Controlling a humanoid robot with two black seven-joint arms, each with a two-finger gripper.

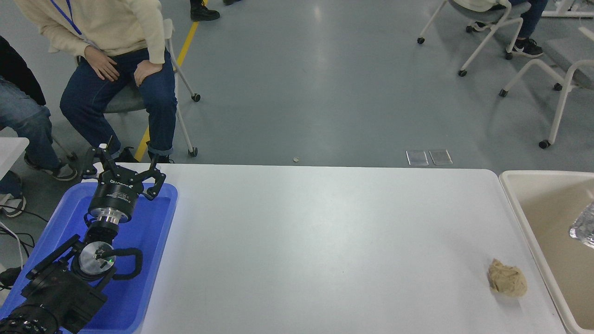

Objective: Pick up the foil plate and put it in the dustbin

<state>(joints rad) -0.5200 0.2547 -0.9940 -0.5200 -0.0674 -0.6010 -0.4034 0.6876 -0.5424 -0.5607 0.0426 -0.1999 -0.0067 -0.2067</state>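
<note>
held over the dustbin (519, 204) is the foil plate (584, 228); left gripper (121, 163) jaws apart.

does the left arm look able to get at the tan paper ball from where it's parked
Probably not. The left gripper sits open over the blue tray at the table's far left, while the paper ball lies near the right edge beside the dustbin. Nothing blocks it, only the table's whole width between.

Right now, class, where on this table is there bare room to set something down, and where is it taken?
Free: the white table between the blue tray and the crumpled paper ball. Taken: the left edge, where the parked left gripper hangs over the tray, and the right, where the right gripper holds the foil plate over the dustbin.
</note>
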